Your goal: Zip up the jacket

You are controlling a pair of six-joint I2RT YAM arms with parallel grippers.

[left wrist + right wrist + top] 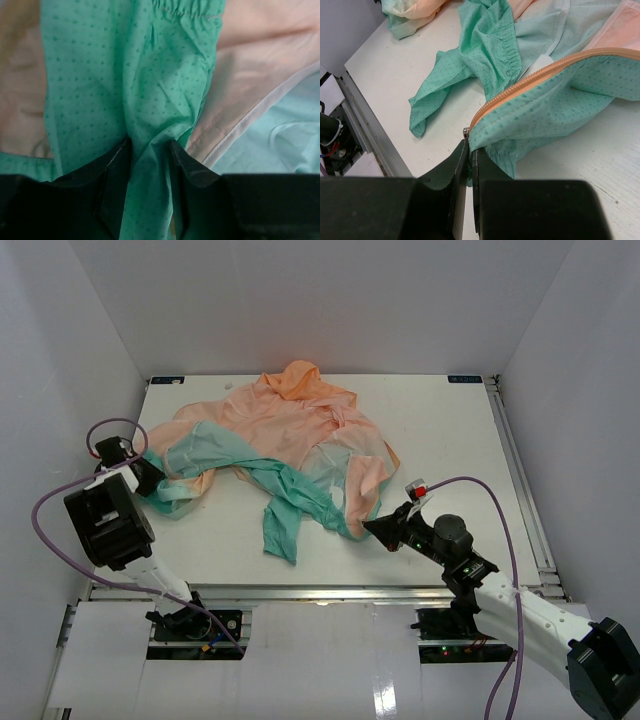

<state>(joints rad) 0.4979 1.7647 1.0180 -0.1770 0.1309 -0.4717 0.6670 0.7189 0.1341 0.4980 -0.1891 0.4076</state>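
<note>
Thin matt cloth in the peach-to-teal hooded jacket [300, 430], limp and creased, the teal part dotted with a fine darker print. Along it, orange woven zipper tape [545, 73] with a small grey metal-looking piece [466, 132] at the end. Black plastic fingers [112, 175] on left gripper [149, 155] and right gripper [470, 152], matt with a dull sheen. Under all, smooth matt white table top [450, 440]; at its near edge, silvery metal rail [330, 590].

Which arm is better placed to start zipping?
Right. The right gripper pinches the thin peach-to-teal fabric jacket at the end of its orange zipper; the left gripper is open around dotted teal cloth, no zipper in view.
</note>
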